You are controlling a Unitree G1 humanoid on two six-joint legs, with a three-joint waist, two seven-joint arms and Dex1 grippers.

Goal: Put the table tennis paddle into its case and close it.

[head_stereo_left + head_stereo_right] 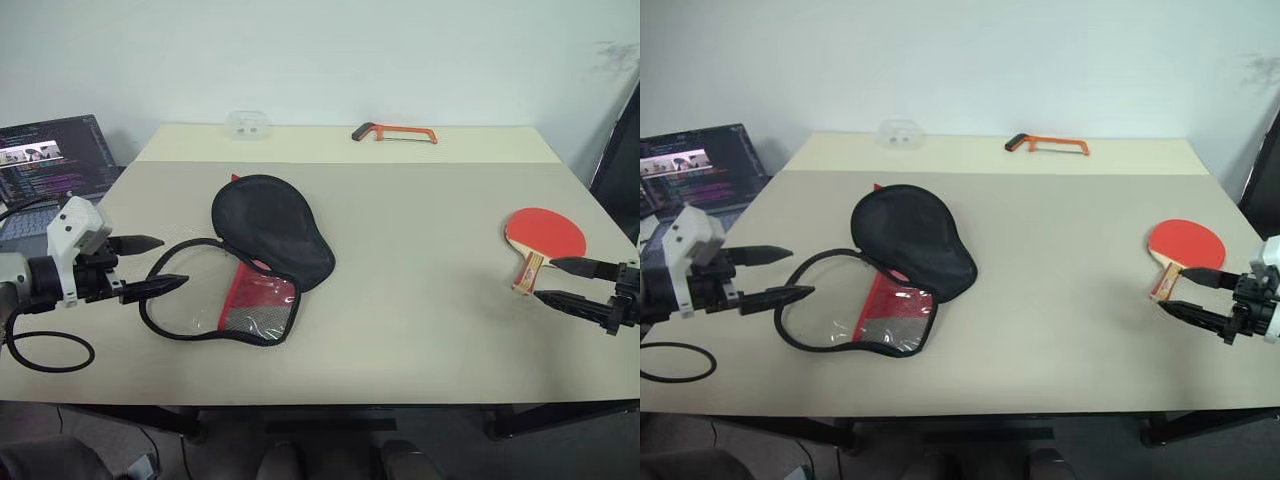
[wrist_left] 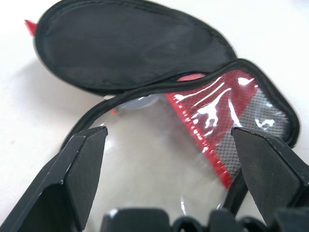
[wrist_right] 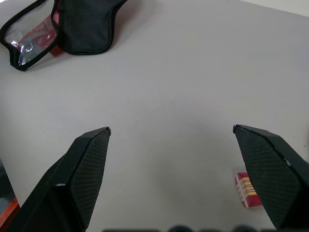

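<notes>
Now the right gripper (image 1: 568, 283) hovers wide open just beside the table tennis paddle (image 1: 543, 239), handle pointing near toward it, while the open left gripper (image 1: 160, 264) faces the unzipped case (image 1: 262, 255) far left.

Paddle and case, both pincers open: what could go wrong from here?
1. The table tennis paddle lies flat near the table's right edge, handle toward the open right pincer; a bad approach may nudge it off.
2. The case is unzipped, its black flap folded back from the clear side; the paddle could snag on the loose zipper edging.
3. The soft case may slide when the open left pincer grabs its rim.
</notes>
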